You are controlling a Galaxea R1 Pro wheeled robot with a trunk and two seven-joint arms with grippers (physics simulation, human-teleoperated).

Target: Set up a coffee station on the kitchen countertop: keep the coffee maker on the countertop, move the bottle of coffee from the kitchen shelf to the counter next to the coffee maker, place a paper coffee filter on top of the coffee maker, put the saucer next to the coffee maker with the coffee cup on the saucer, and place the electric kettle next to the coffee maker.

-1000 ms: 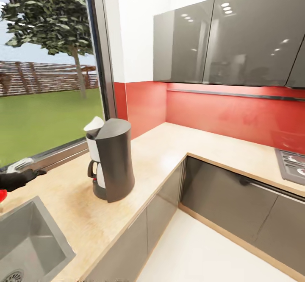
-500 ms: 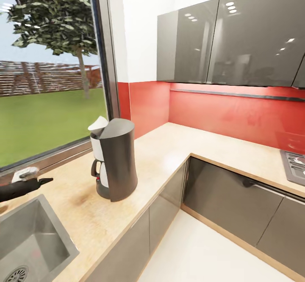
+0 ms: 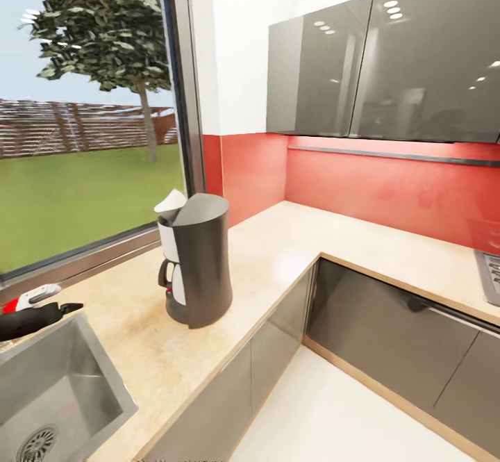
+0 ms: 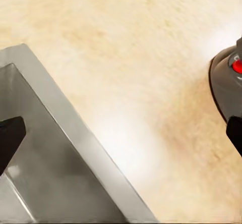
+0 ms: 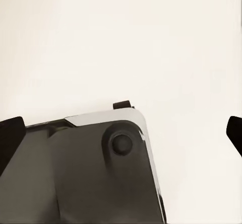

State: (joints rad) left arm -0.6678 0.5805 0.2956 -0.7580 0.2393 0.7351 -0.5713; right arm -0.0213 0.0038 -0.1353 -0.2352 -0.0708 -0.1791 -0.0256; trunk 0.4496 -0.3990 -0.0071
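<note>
Bare countertop [image 3: 292, 253] flanks the coffee maker [image 3: 198, 267]; sink [image 3: 48, 392] beyond.

The dark grey coffee maker [image 3: 196, 259] stands upright on the beige kitchen countertop [image 3: 292, 240], near the corner.

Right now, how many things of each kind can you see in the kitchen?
Coffee maker: 1
Paper filter on top of it: 1
Sink: 1
Kitchen countertop: 1
Window: 1
Total: 5
</note>
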